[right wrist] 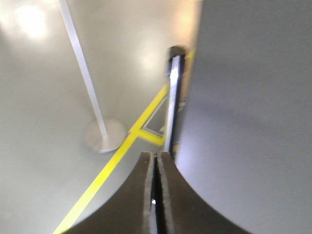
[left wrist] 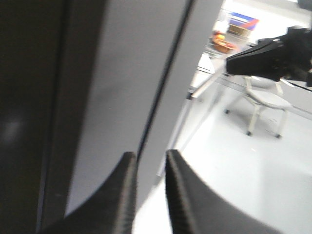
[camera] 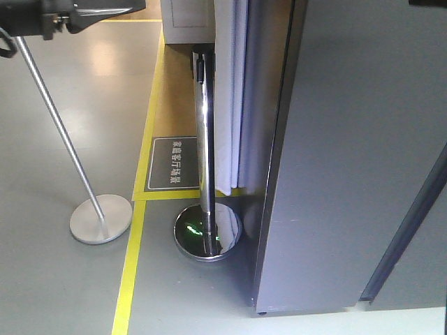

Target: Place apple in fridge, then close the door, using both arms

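Closing fridge door (camera: 356, 139), apple not visible.
Left fingers (left wrist: 148, 190) narrow, right fingers (right wrist: 156, 195) pressed together, empty; both moving in free air.

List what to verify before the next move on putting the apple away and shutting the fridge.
1. Apple inside the fridge: cannot tell; no view shows the interior, only grey outer panels.
2. Door shut: cannot tell; only a dark seam between grey panels shows in the left wrist view.
3. Left gripper empty: ok; jaws slightly apart, nothing between.
4. Right gripper empty: ok; jaws nearly together, nothing held.
5. Space beside the fridge: not ok; a chrome post stands close to its side.
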Controlling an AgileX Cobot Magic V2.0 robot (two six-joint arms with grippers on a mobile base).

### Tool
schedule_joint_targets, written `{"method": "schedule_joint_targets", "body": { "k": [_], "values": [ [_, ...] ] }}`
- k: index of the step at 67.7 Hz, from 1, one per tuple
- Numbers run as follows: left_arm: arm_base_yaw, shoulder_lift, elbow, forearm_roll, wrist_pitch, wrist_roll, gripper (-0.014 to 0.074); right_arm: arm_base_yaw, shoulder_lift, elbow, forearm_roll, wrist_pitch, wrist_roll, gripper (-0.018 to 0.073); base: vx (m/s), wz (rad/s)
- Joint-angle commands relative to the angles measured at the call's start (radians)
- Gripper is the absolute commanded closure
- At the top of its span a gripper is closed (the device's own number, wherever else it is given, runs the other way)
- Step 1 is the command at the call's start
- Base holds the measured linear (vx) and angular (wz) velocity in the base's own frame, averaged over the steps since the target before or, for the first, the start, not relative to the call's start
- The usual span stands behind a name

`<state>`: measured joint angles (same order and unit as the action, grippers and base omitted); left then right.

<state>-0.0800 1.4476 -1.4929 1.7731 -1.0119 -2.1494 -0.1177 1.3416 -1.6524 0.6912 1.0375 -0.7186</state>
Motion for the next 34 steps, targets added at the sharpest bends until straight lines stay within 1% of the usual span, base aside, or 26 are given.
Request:
{"method": "schedule_joint_targets", "body": {
  "k": [1,10,13,21,29,34],
  "values": [
    [0.001,-0.070,-0.028,0.036,-0.080,-0.002,0.0605,0.000,-0.093,0.058,0.084,-0.047,-0.061,0.0568,0.00,0.00],
    [0.001,-0.116,-0.023,0.036,-0.215,-0.002,0.0605,0.000,-0.237,0.265,0.188,-0.091,-0.190,0.0564,0.00,0.00],
    [0.001,-0.136,-0.009,0.036,-0.252,-0.002,0.0605,0.000,-0.287,0.359,0.217,-0.094,-0.231,0.0565,0.00,0.00],
    [0.001,-0.202,0.073,0.036,-0.332,-0.002,0.0605,0.000,-0.414,0.569,0.255,-0.120,-0.296,0.0565,0.00,0.00],
    [0.001,-0.297,0.232,0.037,-0.337,-0.002,0.0605,0.000,-0.543,0.768,0.257,-0.171,-0.330,0.0565,0.00,0.00],
    [0.001,-0.369,0.367,0.037,-0.291,0.015,0.0605,0.000,-0.623,0.875,0.252,-0.217,-0.332,0.0565,0.00,0.00]
  ]
}}
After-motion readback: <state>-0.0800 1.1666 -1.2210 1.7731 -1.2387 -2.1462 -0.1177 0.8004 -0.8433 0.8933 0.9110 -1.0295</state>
